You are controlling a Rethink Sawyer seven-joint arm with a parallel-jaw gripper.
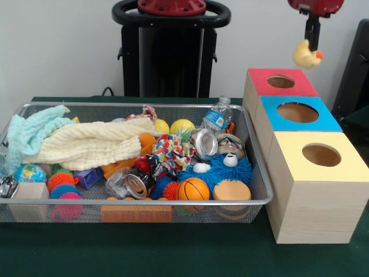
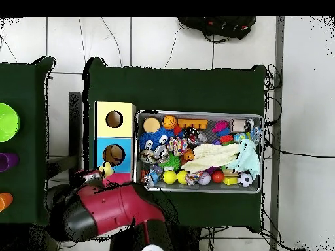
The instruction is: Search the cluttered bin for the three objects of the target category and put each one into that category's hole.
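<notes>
Green table point(image 1: 173, 254) holds bin point(image 1: 138, 202) and boxes. Gripper point(image 1: 312, 45), clamped on duck point(image 1: 305, 55), hangs above and to the right of the far red box's hole point(image 1: 281, 81); next, release over it.

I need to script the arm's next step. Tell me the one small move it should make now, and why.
Probably lower the duck a little toward the red-topped box's hole, shifting it sideways to centre it, then release. The gripper holds the duck high above the boxes, apparently a bit off the hole's centre, so dropping it now could miss.
</notes>
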